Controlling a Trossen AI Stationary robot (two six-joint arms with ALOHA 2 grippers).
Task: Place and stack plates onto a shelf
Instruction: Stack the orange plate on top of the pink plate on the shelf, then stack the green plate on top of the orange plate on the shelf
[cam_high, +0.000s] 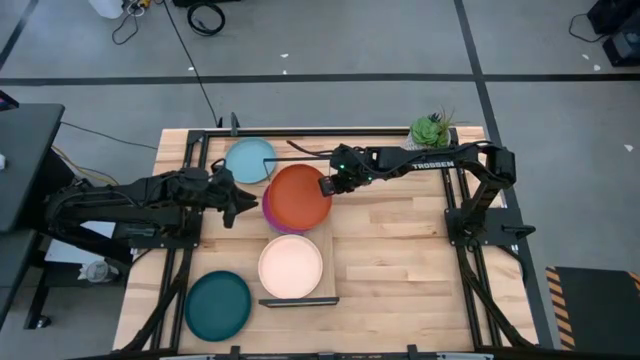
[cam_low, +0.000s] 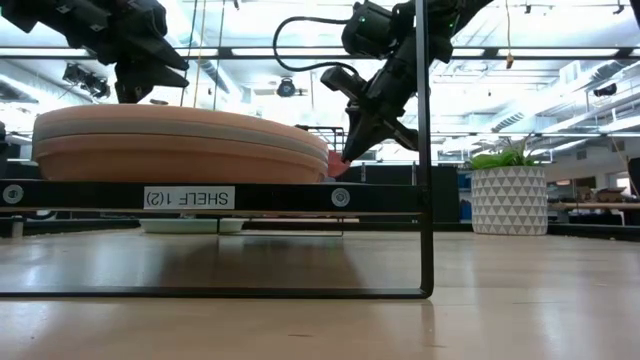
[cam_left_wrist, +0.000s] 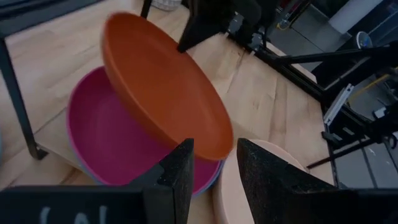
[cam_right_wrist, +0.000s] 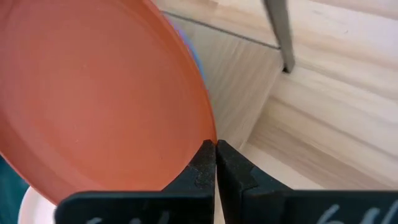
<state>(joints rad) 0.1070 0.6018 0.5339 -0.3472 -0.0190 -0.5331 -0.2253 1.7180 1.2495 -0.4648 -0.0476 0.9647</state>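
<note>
An orange plate (cam_high: 298, 196) hangs tilted over a magenta plate (cam_high: 272, 216), which lies on the pale wooden shelf (cam_high: 329, 245). My right gripper (cam_high: 327, 186) is shut on the orange plate's rim, on the side toward the table's right edge. A peach plate (cam_high: 291, 266) lies on the shelf nearer the front. My left gripper (cam_high: 243, 197) hovers just left of the plates. It is open, with nothing between its fingers (cam_left_wrist: 180, 177). A light blue plate (cam_high: 249, 160) sits at the back, and a dark teal plate (cam_high: 218, 305) rests on the tabletop at the front left. My right gripper pinches the orange plate's rim (cam_right_wrist: 210, 138) between its two fingers, coming in slanting down from the table's right side. The plate is tilted, with the held side raised. Its opposite, lower rim (cam_left_wrist: 214, 149) is over the magenta plate; whether it touches there I cannot tell.
A small potted green plant (cam_high: 432, 130) stands at the back right. The shelf's black wire frame (cam_low: 424, 150) rises at its corners. Bare tabletop (cam_high: 400, 260) lies to the right of the shelf.
</note>
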